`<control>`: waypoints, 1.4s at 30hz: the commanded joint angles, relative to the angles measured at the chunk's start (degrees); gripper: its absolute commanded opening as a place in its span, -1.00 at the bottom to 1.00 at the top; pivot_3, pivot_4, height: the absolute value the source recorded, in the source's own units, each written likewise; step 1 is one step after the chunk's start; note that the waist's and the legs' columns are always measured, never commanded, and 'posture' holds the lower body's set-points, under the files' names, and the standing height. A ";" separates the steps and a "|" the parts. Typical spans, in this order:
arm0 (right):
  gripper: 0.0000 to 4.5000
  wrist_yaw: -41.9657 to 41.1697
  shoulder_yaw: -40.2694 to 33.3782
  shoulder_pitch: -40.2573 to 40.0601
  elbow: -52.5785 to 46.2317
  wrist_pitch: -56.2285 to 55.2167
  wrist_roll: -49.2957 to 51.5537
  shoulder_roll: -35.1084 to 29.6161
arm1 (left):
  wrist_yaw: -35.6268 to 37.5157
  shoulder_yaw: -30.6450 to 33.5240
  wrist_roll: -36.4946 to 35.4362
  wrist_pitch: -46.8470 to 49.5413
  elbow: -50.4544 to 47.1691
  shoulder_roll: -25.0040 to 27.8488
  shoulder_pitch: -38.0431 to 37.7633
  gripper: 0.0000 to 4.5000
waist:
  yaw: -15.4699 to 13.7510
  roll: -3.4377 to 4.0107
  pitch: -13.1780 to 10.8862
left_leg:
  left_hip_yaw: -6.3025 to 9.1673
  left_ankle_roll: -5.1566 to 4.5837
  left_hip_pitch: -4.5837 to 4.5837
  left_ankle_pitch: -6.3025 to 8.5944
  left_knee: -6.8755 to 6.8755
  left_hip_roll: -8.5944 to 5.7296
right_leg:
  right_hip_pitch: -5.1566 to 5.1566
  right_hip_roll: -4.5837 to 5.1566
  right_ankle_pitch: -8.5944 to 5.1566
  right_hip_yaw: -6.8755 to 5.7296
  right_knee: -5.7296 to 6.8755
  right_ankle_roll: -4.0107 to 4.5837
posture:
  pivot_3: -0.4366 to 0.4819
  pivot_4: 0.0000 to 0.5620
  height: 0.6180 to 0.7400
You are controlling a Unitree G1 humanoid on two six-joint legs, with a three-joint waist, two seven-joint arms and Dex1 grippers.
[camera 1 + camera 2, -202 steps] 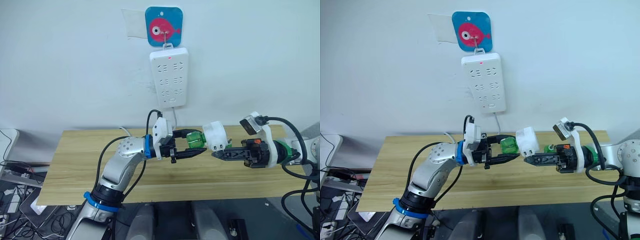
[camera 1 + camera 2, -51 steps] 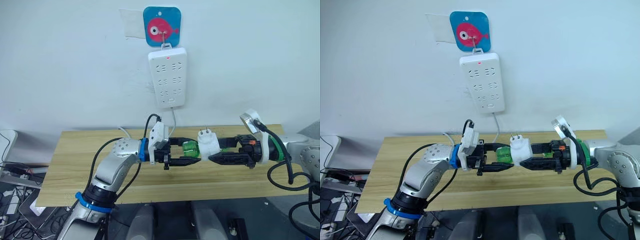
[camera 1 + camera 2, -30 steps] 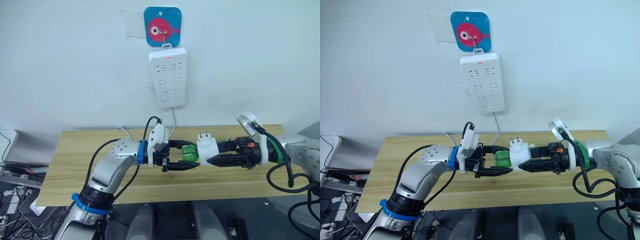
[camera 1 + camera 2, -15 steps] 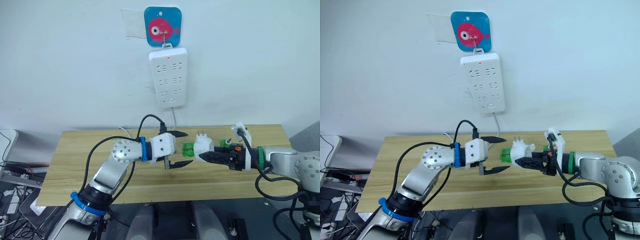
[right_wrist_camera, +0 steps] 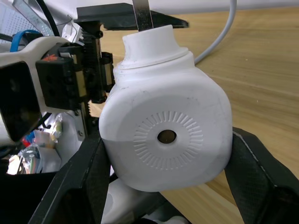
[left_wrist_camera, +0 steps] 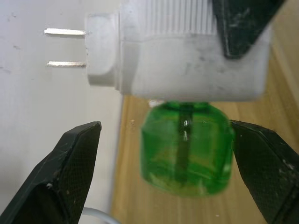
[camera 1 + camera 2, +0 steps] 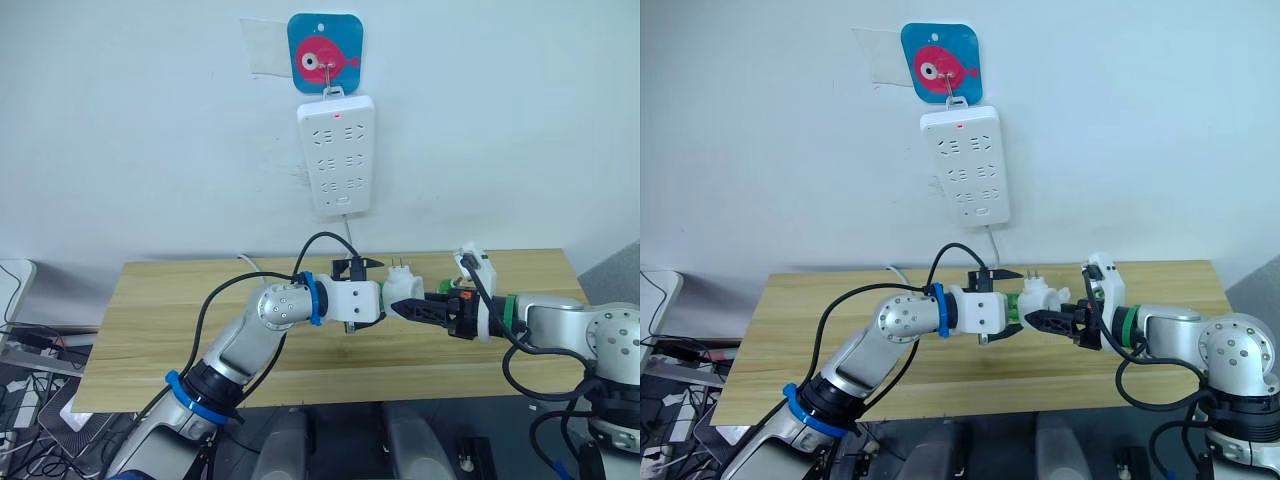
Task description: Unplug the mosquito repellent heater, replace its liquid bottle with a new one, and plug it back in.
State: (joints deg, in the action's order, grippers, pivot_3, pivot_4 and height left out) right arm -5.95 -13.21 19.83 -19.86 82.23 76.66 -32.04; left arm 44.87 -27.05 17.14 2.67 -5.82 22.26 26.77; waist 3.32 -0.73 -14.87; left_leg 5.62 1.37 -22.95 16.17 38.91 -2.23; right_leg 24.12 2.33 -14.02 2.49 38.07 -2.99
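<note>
My right gripper [image 7: 406, 306] is shut on the mosquito repellent heater [image 5: 166, 135], a white rounded unit with a ringed vent hole, held above the wooden table [image 7: 160, 320]. Its two prongs [image 6: 65, 46] point up toward the wall. A green liquid bottle [image 6: 187, 149] sits screwed into the heater's left end. My left gripper [image 7: 1008, 304] is open, its black fingers [image 6: 70, 172] standing on either side of the bottle with a gap on one side only.
A tall white power strip [image 7: 336, 155] with a red light hangs on the wall from a hook on a card with a fish picture [image 7: 325, 52], above and behind the grippers. Its white cable [image 5: 219, 32] runs down to the table. Cables and boxes lie on the floor at far left.
My left gripper let go of the green bottle, opened wide and turned, and now straddles the bottle again. The right gripper moved mainly downward.
</note>
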 commanded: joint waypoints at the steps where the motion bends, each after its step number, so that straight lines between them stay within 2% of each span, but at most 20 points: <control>1: 0.35 2.84 -0.87 1.14 -0.59 -1.47 3.89 0.44 | -0.37 -0.75 1.42 1.50 -1.62 -0.33 0.13 1.00 | 0.02 0.00 0.00 | 0.00 0.00 0.00 0.00 0.00 0.00 | 0.00 0.00 0.00 0.00 0.00 0.00 | -0.29 -0.22 1.00; 4: 0.35 5.29 -0.65 1.49 0.10 -2.24 6.16 0.50 | 0.89 -1.21 1.99 2.82 -1.92 0.29 0.02 0.72 | 0.04 0.00 0.00 | 0.01 0.00 0.00 0.00 0.00 0.01 | 0.00 -0.01 0.00 -0.01 0.02 0.00 | -0.29 -0.21 1.00; 8: 0.35 7.77 0.35 1.91 0.41 -3.44 9.34 -0.03 | 1.62 -1.37 1.83 3.69 -1.96 0.21 -0.03 0.15 | 0.09 0.01 0.00 | 0.01 0.00 0.00 0.00 0.00 0.01 | 0.00 0.00 0.00 -0.01 0.01 0.00 | -0.30 -0.22 1.00; 10: 0.35 8.74 0.97 2.02 0.50 -3.97 10.58 -0.37 | 1.52 -1.39 1.86 3.47 -1.77 0.07 0.16 -0.01 | 0.09 0.01 0.00 | 0.02 0.00 0.00 0.00 0.00 0.01 | 0.01 -0.01 0.00 -0.01 0.01 0.00 | -0.30 -0.22 1.00; 16: 0.35 8.64 3.08 2.32 -0.91 -5.83 11.86 -1.58 | 0.69 -1.05 1.95 2.37 -0.34 -0.14 0.73 -0.01 | 0.09 0.01 0.01 | 0.01 0.00 0.00 0.00 0.00 0.01 | 0.00 -0.01 0.00 -0.01 0.01 0.00 | -0.31 -0.24 1.00; 18: 0.68 5.30 3.78 2.28 -3.08 -6.52 9.43 -3.26 | -0.22 0.19 0.49 2.11 0.74 -0.82 0.24 -0.01 | 0.08 0.01 0.01 | 0.00 0.00 0.00 0.00 0.00 0.01 | 0.00 0.00 0.00 -0.01 0.01 0.00 | -0.31 -0.24 1.00; 21: 0.99 0.43 4.73 0.70 -7.42 -9.53 2.96 -6.07 | -0.88 2.72 -3.63 1.19 2.23 -2.56 -0.78 -0.01 | 0.10 0.06 0.04 | 0.00 0.00 -0.01 0.00 0.01 -0.01 | 0.01 0.01 0.00 0.00 0.00 0.00 | -0.33 -0.26 1.00; 24: 0.99 -3.61 4.23 -3.63 -12.18 -16.39 -3.35 -6.12 | -1.95 6.15 -9.40 2.39 2.85 -6.13 -1.77 -0.01 | 0.10 0.05 0.06 | 0.04 0.00 -0.01 0.00 0.01 0.03 | 0.01 0.00 0.00 -0.06 -0.02 0.00 | -0.36 -0.28 1.00; 28: 0.99 -2.72 2.02 -7.84 -15.38 -25.84 -6.48 0.66 | -3.21 11.62 -19.53 6.14 3.10 -12.97 -3.57 -0.01 | 0.14 0.05 0.12 | 0.02 0.00 -0.01 0.00 0.05 0.03 | 0.00 0.00 0.00 -0.03 0.01 -0.01 | -0.41 -0.30 1.00; 31: 0.99 -3.81 3.29 -8.67 -17.06 -31.47 -11.98 3.65 | -4.03 14.37 -25.67 10.02 1.88 -17.09 -4.45 -0.01 | 0.52 0.09 0.27 | -0.07 0.01 0.01 0.00 0.07 0.00 | 0.00 0.01 0.02 0.04 0.02 -0.04 | -0.44 -0.31 1.00; 38: 0.99 -3.90 7.92 -6.91 -16.68 -36.86 -17.95 9.16 | -6.01 15.42 -30.95 15.57 0.14 -19.75 -3.86 -0.01 | 1.78 0.18 0.42 | -0.05 0.01 0.02 -0.01 0.05 0.02 | 0.00 -0.03 0.02 0.03 0.02 -0.04 | -0.48 -0.29 1.00; 42: 0.99 -3.56 9.75 -5.89 -15.87 -37.86 -20.42 10.98 | -5.51 14.78 -32.18 16.76 -0.76 -19.19 -3.70 -0.01 | 1.87 0.21 0.46 | -0.02 0.01 0.03 -0.01 0.05 0.03 | 0.00 -0.04 0.02 0.01 0.03 -0.04 | -0.48 -0.28 1.00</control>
State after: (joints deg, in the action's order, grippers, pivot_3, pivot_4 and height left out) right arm -8.91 -4.70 12.88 -34.15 45.42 56.52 -21.70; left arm 38.98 -11.49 -13.76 19.65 -3.17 3.46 22.30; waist 5.18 -0.51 -14.41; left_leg 5.59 1.39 -22.92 16.16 38.96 -2.21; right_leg 24.13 2.28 -14.00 2.52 38.10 -3.02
